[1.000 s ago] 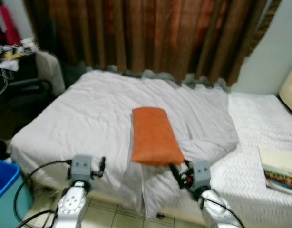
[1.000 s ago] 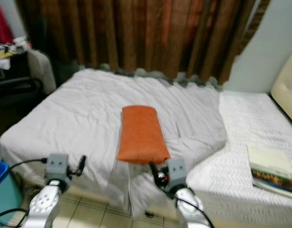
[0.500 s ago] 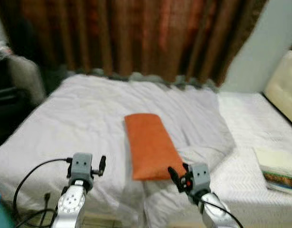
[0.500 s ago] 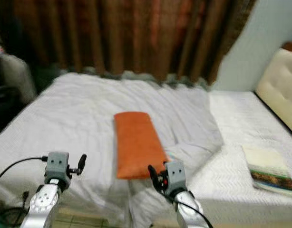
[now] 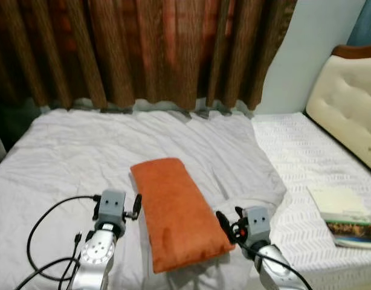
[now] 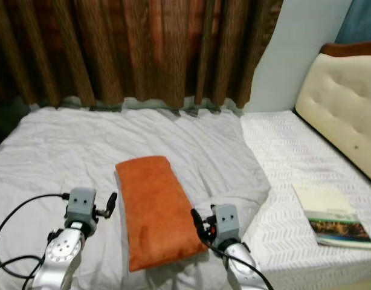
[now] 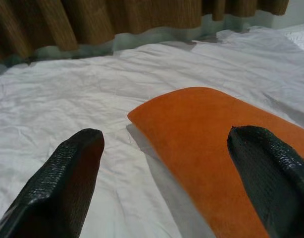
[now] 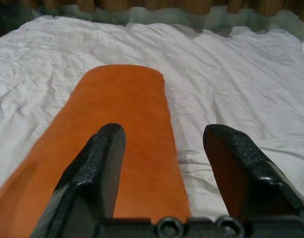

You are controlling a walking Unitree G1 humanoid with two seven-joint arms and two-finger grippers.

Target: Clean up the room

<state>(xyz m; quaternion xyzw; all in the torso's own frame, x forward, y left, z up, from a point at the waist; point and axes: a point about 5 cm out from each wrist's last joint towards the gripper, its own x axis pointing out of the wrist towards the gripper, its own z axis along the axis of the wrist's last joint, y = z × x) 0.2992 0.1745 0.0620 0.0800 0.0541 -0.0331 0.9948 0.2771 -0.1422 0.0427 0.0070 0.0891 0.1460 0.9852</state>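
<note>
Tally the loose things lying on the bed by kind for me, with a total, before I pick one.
Orange pillow: 1
Book: 1
Grey blanket, spread out and crumpled: 1
Total: 3

We look down on a bed (image 5: 64, 163) covered by a wrinkled white sheet (image 6: 58, 139). Behind it, heavy brown curtains (image 5: 143, 48) hang to the mattress edge, with a pale lining (image 6: 149, 104) showing along their bottom. On the right, a plain light wall (image 5: 312, 42) meets a cream tufted headboard (image 6: 342, 103). The mattress there wears a white herringbone cover (image 5: 294, 157). The light is soft and even.
</note>
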